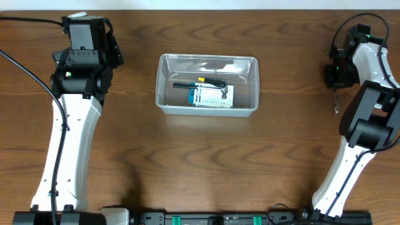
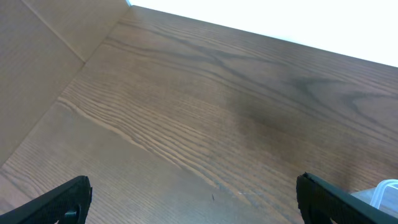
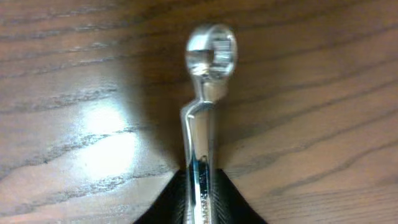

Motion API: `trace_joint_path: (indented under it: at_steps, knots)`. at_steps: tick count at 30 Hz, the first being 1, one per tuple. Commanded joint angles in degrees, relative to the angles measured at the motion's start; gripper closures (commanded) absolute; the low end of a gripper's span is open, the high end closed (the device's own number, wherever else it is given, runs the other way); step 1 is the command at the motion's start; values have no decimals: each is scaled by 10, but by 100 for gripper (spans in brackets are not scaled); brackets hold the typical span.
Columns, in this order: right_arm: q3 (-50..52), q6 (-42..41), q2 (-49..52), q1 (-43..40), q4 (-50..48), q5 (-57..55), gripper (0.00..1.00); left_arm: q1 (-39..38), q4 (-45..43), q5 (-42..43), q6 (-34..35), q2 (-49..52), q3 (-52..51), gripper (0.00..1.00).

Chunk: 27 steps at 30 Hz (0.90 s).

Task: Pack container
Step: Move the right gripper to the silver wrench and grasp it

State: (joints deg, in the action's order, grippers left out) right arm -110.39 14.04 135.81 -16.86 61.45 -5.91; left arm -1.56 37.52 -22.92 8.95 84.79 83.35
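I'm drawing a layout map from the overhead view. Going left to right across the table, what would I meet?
In order: left arm → container → wrench.

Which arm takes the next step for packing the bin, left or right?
Right. The right gripper is closed on the wrench by its shaft, ready to carry it to the container. The left gripper hangs open over the table, holding nothing.
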Motion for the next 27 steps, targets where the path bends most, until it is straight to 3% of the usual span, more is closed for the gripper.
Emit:
trace_joint_path:
  at_steps: [1, 6, 13, 21, 27]
  knots:
    - [4, -1, 8, -1, 5, 2, 91, 3, 1, -11, -3, 2, 5, 2]
    - [4, -1, 8, -1, 10, 4, 99, 3, 1, -11, -3, 2, 5, 2]
    - [-20, -2, -3, 0, 23, 49, 99, 3, 1, -11, -3, 2, 5, 2]
    - [-142, -1, -42, 34, 63, 52, 99, 3, 2, -11, -3, 2, 5, 2]
    - [-234, 56, -89, 92, 72, 148, 98, 3, 1, -11, -3, 2, 5, 2]
